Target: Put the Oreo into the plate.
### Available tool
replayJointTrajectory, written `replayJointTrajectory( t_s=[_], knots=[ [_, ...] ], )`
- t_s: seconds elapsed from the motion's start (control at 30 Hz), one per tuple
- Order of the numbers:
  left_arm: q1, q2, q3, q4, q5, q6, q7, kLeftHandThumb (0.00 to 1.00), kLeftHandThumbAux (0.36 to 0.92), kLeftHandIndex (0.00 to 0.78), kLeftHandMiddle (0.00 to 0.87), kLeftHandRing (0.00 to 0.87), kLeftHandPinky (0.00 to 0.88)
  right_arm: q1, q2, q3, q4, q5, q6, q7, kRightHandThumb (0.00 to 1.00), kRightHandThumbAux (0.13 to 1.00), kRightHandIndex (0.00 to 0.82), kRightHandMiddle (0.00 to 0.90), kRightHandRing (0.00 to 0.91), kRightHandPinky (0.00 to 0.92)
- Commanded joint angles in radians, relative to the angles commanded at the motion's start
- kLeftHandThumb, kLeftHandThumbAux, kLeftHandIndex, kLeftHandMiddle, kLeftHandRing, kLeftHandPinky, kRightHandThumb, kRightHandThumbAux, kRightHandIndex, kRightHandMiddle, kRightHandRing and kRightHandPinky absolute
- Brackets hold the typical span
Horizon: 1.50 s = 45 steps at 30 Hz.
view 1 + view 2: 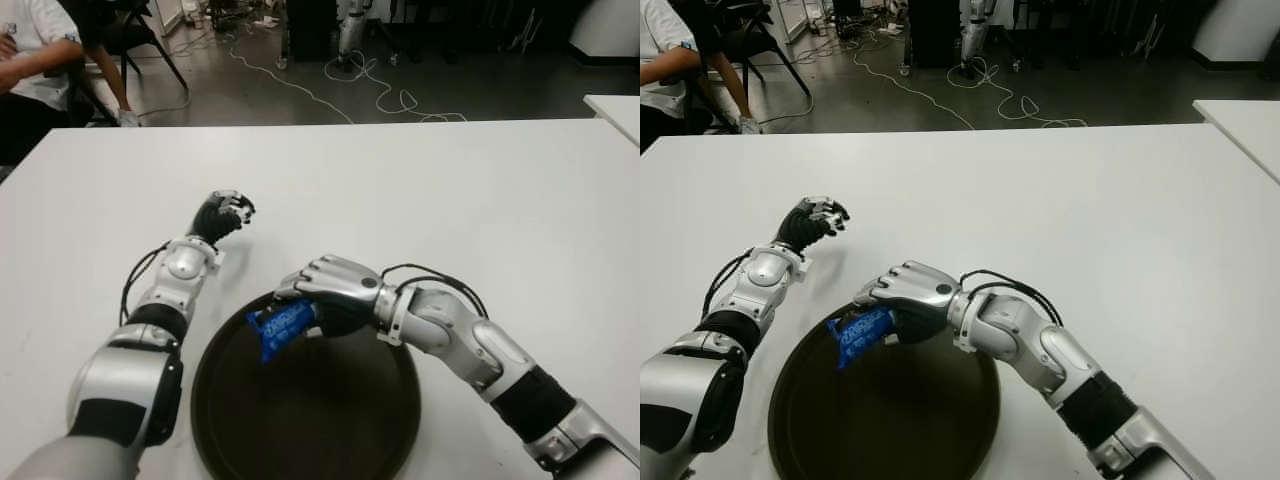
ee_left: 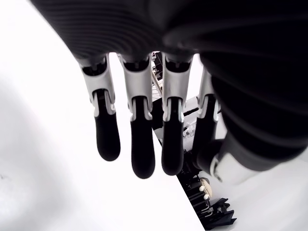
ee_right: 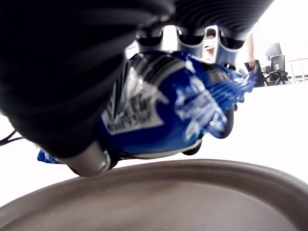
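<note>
Oreo packet (image 1: 281,330), blue and crinkled, sits in the right hand (image 1: 335,290), whose fingers (image 3: 226,120) wrap round it from above, hiding most of the wrapper in the eye views. It hangs just over the rim of the dark round plate (image 1: 310,420) at about eleven o'clock; whether wrapper and plate touch is hard to tell. The plate's near edge is cut off by the frame. The left hand (image 1: 222,215) shows beyond the plate at about eleven o'clock over the white worktop (image 1: 450,190), fingers (image 2: 139,144) loosely curled, holding nothing. A seated person (image 1: 35,60) is partly cropped at the far left corner.
</note>
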Motion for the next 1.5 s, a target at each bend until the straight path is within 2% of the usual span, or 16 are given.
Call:
replayJointTrajectory(
  t_s=[0.03, 0.07, 0.17, 0.27, 0.47, 1.03, 1.5],
  knots=[
    [0.0, 0.0, -0.001, 0.0, 0.001, 0.0, 0.0, 0.941, 0.654, 0.48, 0.433, 0.452, 0.424, -0.001, 0.001, -0.001, -0.004, 0.006, 0.0, 0.007, 0.455, 0.713, 0.323, 0.358, 0.35, 0.335],
    [0.0, 0.0, -0.002, -0.001, 0.002, 0.0, 0.0, 0.941, 0.654, 0.48, 0.433, 0.452, 0.425, -0.002, 0.002, -0.002, -0.01, 0.011, 0.002, 0.018, 0.308, 0.704, 0.263, 0.293, 0.282, 0.27],
    [0.0, 0.001, -0.003, -0.001, 0.002, -0.003, -0.002, 0.941, 0.654, 0.482, 0.435, 0.451, 0.422, -0.005, 0.004, -0.001, -0.011, 0.017, 0.007, 0.036, 0.1, 0.653, 0.132, 0.152, 0.136, 0.119],
    [0.001, 0.0, -0.001, -0.002, 0.0, -0.007, -0.003, 0.941, 0.654, 0.483, 0.434, 0.45, 0.419, -0.007, 0.006, 0.003, -0.004, 0.011, 0.017, 0.049, 0.032, 0.602, 0.056, 0.069, 0.052, 0.047],
    [0.001, 0.002, -0.006, -0.002, 0.007, -0.006, 0.003, 0.941, 0.654, 0.485, 0.435, 0.445, 0.409, -0.012, 0.005, 0.006, -0.005, 0.001, 0.045, 0.085, 0.003, 0.546, 0.006, 0.008, 0.005, 0.006],
    [0.0, 0.003, -0.016, -0.002, 0.022, 0.006, 0.023, 0.942, 0.654, 0.491, 0.441, 0.437, 0.401, -0.022, 0.006, 0.013, 0.021, -0.008, 0.041, 0.09, 0.0, 0.475, 0.0, 0.0, 0.0, 0.0],
    [0.001, 0.003, -0.011, -0.002, 0.016, -0.002, 0.005, 0.941, 0.654, 0.48, 0.438, 0.449, 0.41, -0.028, -0.006, 0.012, 0.013, -0.018, 0.05, 0.098, 0.0, 0.485, 0.0, 0.0, 0.0, 0.0]
  ],
)
